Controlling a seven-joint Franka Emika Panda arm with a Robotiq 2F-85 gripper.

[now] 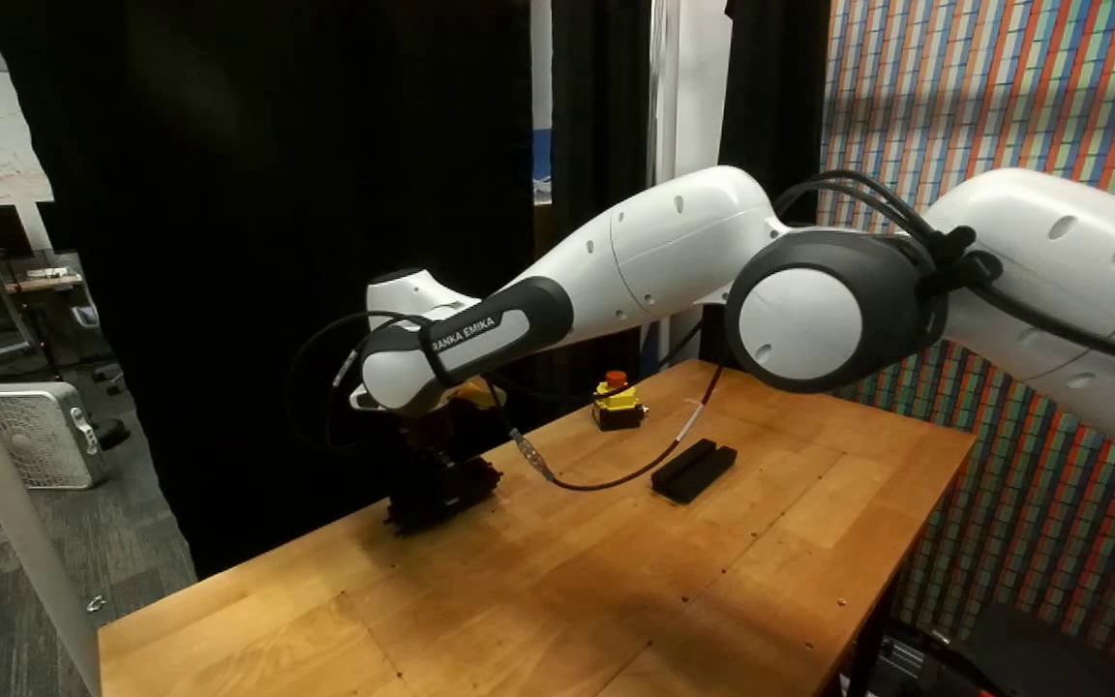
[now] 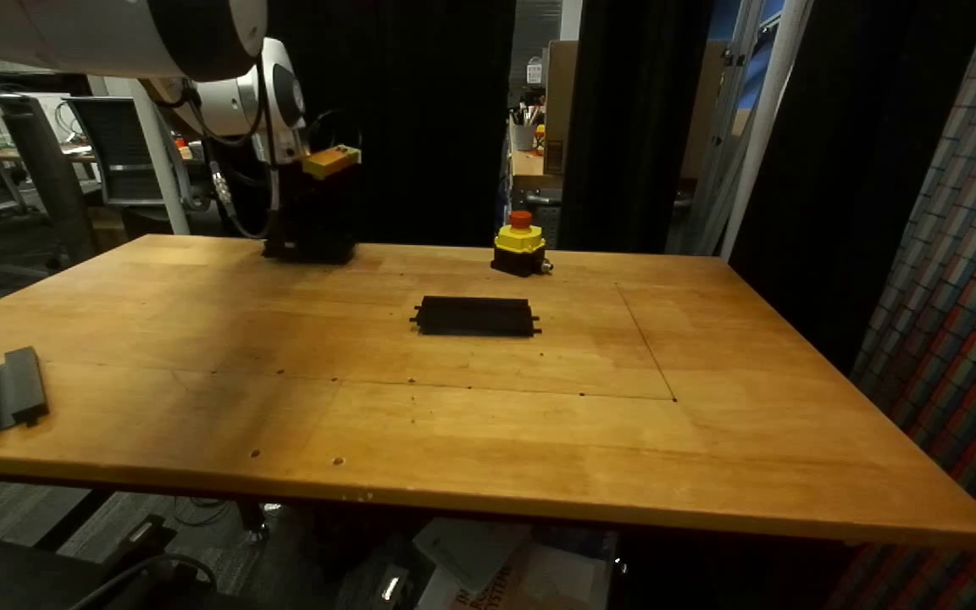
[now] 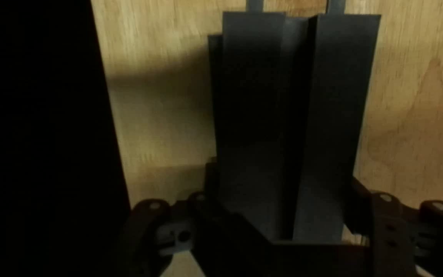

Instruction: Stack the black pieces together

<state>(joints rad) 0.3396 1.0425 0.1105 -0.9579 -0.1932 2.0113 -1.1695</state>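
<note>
1. Tall black fabric curtains hang behind a rectangular light-brown wooden table.
2. A multicoloured brick-patterned surface rises beside it.
3. A white square box fan stands on grey carpeted floor.
4. In an exterior view, dark-backed chairs with grey frames stand beyond the table.

The bent arm points its clamped end effector downward.

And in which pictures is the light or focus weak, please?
Wrist view: dim, the dark gripper soft, shadows on the brown wooden tabletop beside the matte-black grooved rectangular piece; both exterior views: the gripper partly merges with the black fabric curtain.
</note>
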